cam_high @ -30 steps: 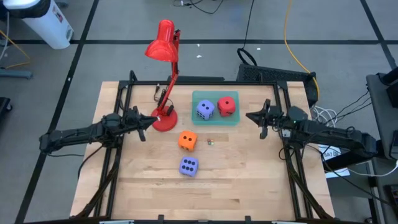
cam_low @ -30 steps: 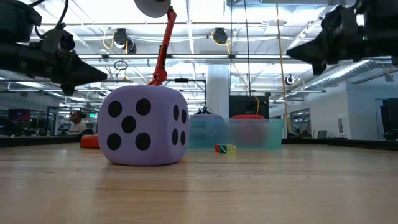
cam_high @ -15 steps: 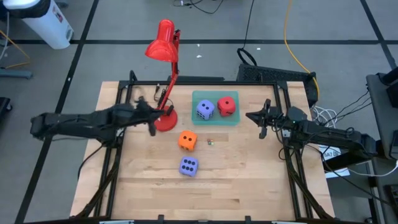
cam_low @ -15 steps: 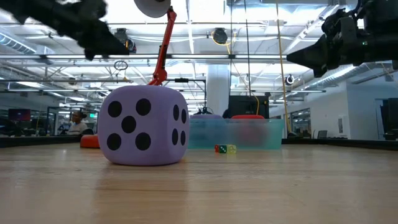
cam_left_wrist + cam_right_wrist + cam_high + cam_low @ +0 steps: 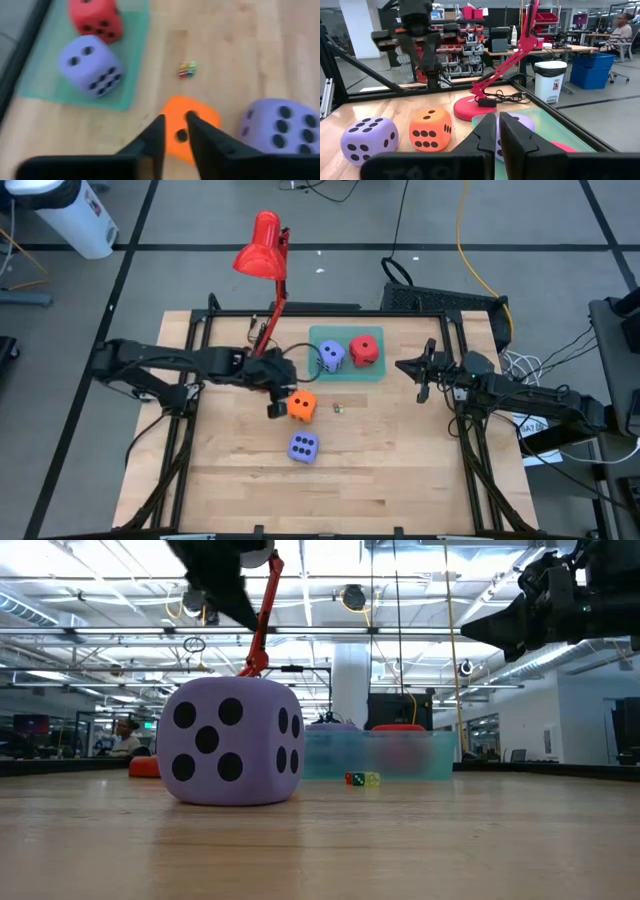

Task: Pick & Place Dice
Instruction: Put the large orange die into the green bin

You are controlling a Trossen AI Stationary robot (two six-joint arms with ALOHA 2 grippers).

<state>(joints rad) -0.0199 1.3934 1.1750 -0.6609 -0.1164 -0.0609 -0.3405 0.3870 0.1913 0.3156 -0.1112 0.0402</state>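
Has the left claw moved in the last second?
Yes. In the high view the left claw has swung inward, from left of the red lamp's base to just beside the orange die.

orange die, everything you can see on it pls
The orange die is a soft-looking cube with rounded edges and black pips, sitting flat on the bare wooden table in front of the green tray, not in it. The right wrist view shows six pips on one side face and two on the next. A purple die lies nearer the table's front, apart from it. The left gripper hovers at its left edge, fingers nearly together; contact cannot be told.
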